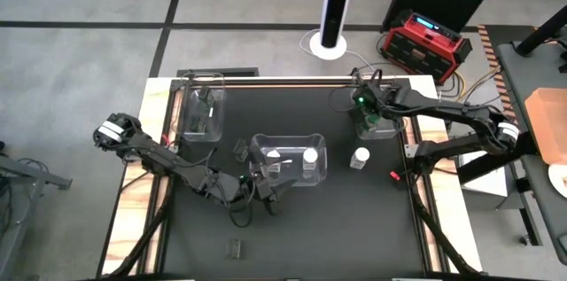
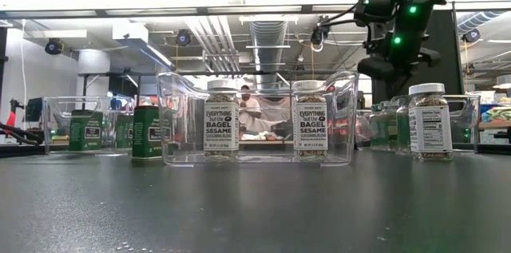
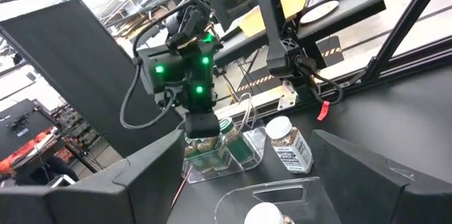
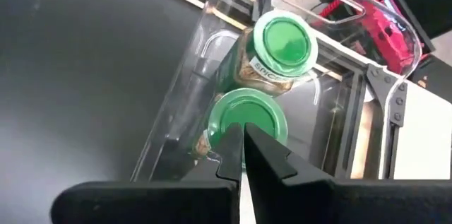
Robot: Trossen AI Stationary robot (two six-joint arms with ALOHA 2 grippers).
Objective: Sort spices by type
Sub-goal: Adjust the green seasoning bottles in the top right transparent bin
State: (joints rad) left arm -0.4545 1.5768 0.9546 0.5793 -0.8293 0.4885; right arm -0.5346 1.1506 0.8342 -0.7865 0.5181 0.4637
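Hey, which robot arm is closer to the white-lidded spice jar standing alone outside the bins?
The right. Its pincer hovers over the clear plastic bin directly beside the lone white-lidded jar. The left pincer sits farther off, beyond the middle clear bin.

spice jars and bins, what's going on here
A two-armed robot is sorting spice jars into clear bins. The right end effector hangs, fingers together, over the far-right bin, just above two green-lidded jars inside it. The middle bin holds two white-lidded Everything but the Bagel jars. Another white-lidded jar stands loose on the table to its right. The left end effector waits beside the middle bin.
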